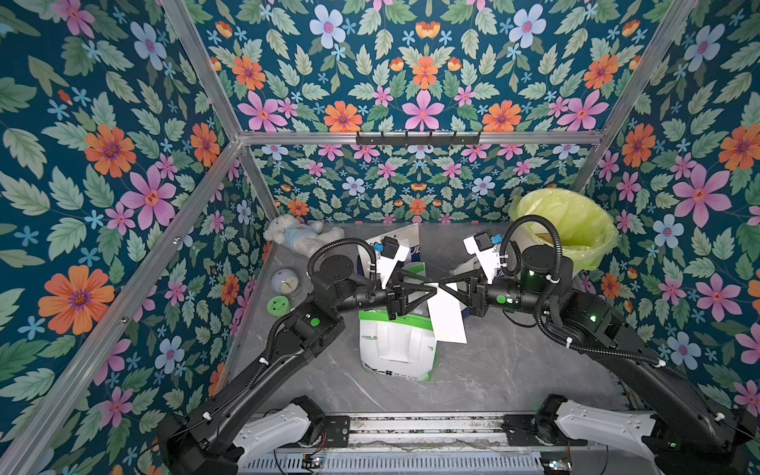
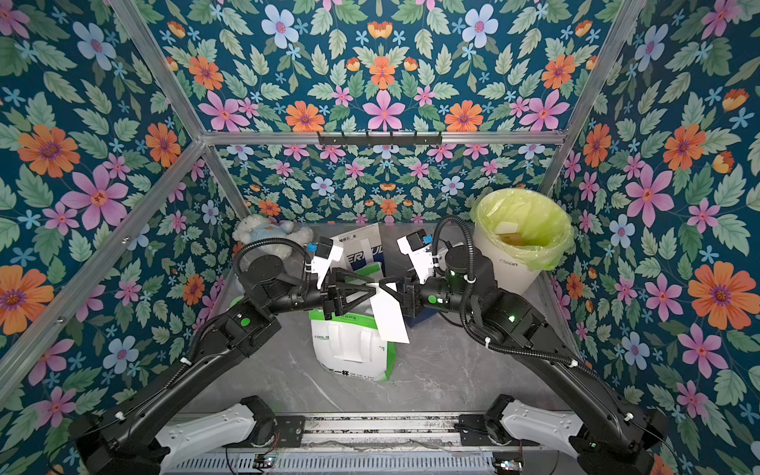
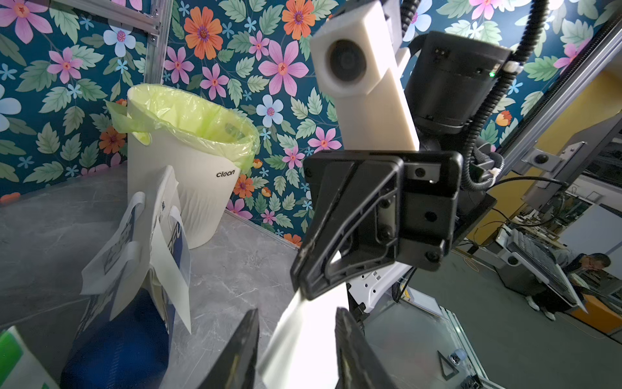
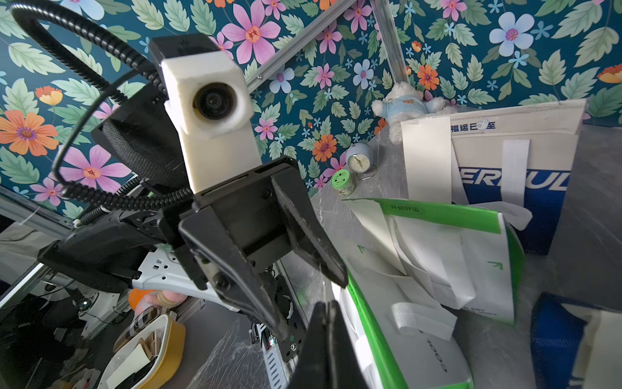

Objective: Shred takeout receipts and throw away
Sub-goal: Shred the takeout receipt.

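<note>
The right pincer point(image 3: 300, 286) is clenched on the top edge of a thin white rectangular paper receipt point(image 1: 447, 316). The sheet hangs in the air over the middle of the grey marbled table point(image 1: 514, 370), partly above a white-and-green paper bag point(image 1: 395, 353). The left pincer point(image 3: 297, 313) is released, its fingers standing apart on either side of the sheet.
</note>
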`<state>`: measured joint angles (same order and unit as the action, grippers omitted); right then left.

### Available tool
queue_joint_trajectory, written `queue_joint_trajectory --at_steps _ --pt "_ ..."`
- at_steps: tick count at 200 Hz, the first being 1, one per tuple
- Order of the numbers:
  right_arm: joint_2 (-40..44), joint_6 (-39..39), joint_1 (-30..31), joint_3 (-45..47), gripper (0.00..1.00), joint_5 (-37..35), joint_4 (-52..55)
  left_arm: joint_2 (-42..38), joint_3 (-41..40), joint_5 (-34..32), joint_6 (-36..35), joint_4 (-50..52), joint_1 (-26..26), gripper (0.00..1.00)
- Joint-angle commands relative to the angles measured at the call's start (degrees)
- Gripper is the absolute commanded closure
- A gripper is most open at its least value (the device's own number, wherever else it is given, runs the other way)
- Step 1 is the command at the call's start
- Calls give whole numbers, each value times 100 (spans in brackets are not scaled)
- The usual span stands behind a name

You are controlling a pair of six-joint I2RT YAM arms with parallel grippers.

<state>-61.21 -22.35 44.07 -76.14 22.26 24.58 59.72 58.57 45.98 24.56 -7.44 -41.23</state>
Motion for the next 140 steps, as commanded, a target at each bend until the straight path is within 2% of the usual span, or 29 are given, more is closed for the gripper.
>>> queue_joint_trajectory --at_steps 1,40,64,99,140 --pt "41 -57 5 41 100 43 -134 -19 -55 -40 213 -541 5 56" --pt "32 -90 4 106 100 189 -259 29 -170 -76 482 -1112 9 49" --pt "43 -106 5 116 100 158 -304 116 -170 14 594 -1242 6 50" --pt "108 -104 -6 131 100 88 -319 127 -235 69 690 -1276 -16 57" --pt "197 -190 -48 200 100 118 -466 118 -289 44 752 -1361 -35 55"
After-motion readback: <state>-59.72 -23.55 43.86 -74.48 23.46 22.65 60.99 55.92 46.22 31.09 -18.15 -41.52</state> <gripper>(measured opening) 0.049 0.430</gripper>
